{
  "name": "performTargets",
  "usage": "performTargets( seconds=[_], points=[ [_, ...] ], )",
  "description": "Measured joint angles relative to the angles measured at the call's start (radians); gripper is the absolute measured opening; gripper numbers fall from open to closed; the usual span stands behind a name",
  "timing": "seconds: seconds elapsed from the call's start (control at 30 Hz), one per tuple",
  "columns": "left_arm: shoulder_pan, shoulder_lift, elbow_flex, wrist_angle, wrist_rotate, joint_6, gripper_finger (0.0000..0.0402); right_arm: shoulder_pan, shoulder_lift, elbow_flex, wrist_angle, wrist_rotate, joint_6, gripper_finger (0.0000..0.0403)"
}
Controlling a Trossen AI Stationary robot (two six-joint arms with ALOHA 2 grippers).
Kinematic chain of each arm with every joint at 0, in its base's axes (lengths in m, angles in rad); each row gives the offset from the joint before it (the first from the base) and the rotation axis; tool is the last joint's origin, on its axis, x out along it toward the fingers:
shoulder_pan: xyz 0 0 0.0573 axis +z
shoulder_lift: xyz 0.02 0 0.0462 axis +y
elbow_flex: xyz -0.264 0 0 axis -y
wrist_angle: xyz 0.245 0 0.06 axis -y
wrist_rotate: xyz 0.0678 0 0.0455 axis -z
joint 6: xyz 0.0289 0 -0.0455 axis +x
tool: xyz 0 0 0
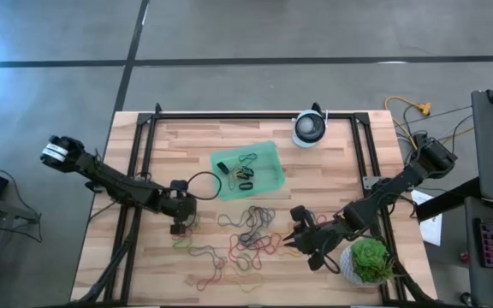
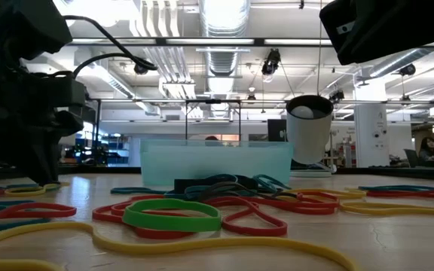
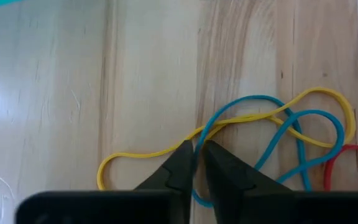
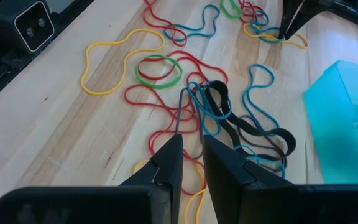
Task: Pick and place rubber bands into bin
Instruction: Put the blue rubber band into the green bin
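Many coloured rubber bands (image 1: 253,229) lie loose on the wooden table, near the middle of its near half; in the low view they spread out as a tangle (image 2: 202,205). The green translucent bin (image 1: 262,154) sits beyond them and holds a few bands (image 1: 245,175). My left gripper (image 1: 178,228) is down at the left end of the spread, shut at a crossing of a yellow and a blue band (image 3: 196,148). My right gripper (image 1: 295,233) hangs above the right side of the pile, its fingers nearly shut (image 4: 191,146). My left gripper pinches where the blue band (image 3: 211,124) crosses the yellow band (image 3: 166,151), coming from above with its tips at the table. The blue strand runs on between the fingers. Both bands lie flat and slack on the wood. My right gripper holds nothing at its fingertips. No strand runs from the tip down to the pile.
A round white device (image 1: 309,128) stands at the far edge, right of the bin. A green plant (image 1: 369,259) sits at the near right corner, close to my right arm. Black frame rails (image 1: 144,145) border the table. Cables (image 1: 413,109) lie off the far right.
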Motion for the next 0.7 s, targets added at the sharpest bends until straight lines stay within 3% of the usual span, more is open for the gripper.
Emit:
performTargets(
  seconds=[0.53,0.7],
  points=[
    [0.001,-0.017,0.080,-0.011,-0.014,0.011,0.0003,0.000,0.000,0.000,0.000,0.000,0.000,0.0057],
    [0.001,-0.028,0.145,-0.009,-0.020,0.085,0.0004,0.000,0.000,-0.001,0.000,0.000,0.000,0.0057]
  ],
)
